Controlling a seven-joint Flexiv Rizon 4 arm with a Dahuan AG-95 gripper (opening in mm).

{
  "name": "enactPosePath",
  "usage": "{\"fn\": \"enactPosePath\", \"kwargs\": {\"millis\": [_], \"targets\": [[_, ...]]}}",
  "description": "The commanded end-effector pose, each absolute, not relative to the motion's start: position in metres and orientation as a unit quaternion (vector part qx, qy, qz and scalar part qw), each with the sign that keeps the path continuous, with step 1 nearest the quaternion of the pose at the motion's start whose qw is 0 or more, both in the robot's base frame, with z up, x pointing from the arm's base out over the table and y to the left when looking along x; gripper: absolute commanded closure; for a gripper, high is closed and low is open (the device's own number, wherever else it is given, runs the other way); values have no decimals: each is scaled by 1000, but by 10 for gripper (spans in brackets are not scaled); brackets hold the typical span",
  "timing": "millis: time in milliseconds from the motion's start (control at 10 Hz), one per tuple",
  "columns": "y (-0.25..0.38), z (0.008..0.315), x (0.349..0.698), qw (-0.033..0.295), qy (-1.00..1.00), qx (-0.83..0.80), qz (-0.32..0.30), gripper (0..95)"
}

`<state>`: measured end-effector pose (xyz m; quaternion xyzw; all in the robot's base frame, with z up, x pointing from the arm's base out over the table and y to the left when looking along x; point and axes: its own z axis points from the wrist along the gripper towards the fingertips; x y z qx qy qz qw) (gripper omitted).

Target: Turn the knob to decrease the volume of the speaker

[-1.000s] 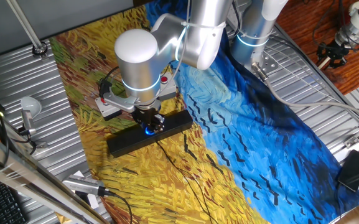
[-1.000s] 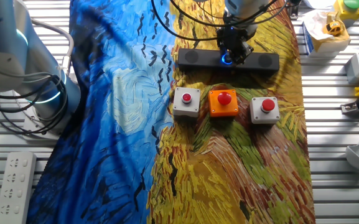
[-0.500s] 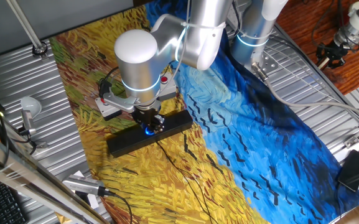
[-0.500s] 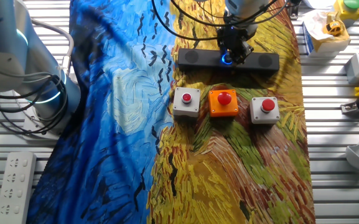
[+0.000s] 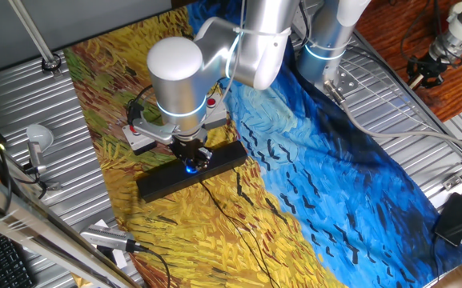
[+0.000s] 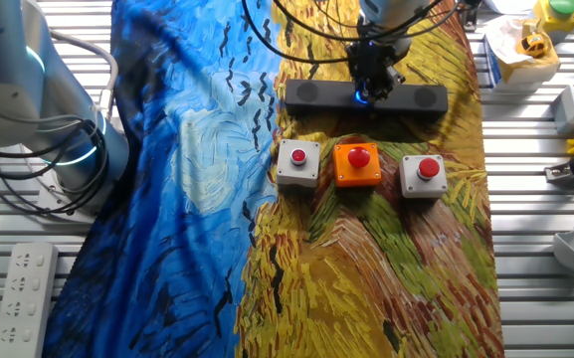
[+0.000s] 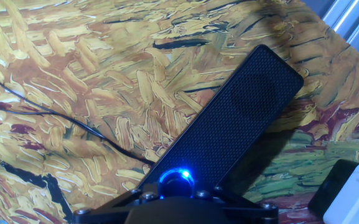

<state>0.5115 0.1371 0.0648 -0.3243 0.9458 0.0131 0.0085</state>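
Observation:
The speaker (image 5: pixel 160 183) is a long black bar lying on the yellow part of the painted cloth. It also shows in the other fixed view (image 6: pixel 311 94) and the hand view (image 7: pixel 241 112). The knob (image 7: pixel 177 179) sits at its middle with a glowing blue ring; its glow shows under the hand (image 5: pixel 190 167) (image 6: pixel 360 96). My gripper (image 5: pixel 191 160) (image 6: pixel 369 85) (image 7: pixel 177 194) points straight down on the knob, its fingers closed around it. The fingers hide most of the knob.
Two grey boxes with red buttons (image 6: pixel 298 162) (image 6: pixel 424 175) and an orange one (image 6: pixel 357 164) stand in a row in front of the speaker. A thin black cable (image 5: pixel 224 210) (image 7: pixel 73 121) runs from the speaker across the cloth. A second arm's base (image 6: pixel 63 149) stands at the left.
The hand has turned slightly on the knob; the blue glow under it has shifted a little. The speaker and the arm stay in place.

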Motion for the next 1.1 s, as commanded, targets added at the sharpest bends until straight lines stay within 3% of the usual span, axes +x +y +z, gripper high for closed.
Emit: {"fn": "enactPosePath", "kwargs": {"millis": [100, 1100], "targets": [[137, 64, 511, 9, 945, -328, 13, 950], [137, 64, 510, 7, 891, -455, 4, 950]]}}
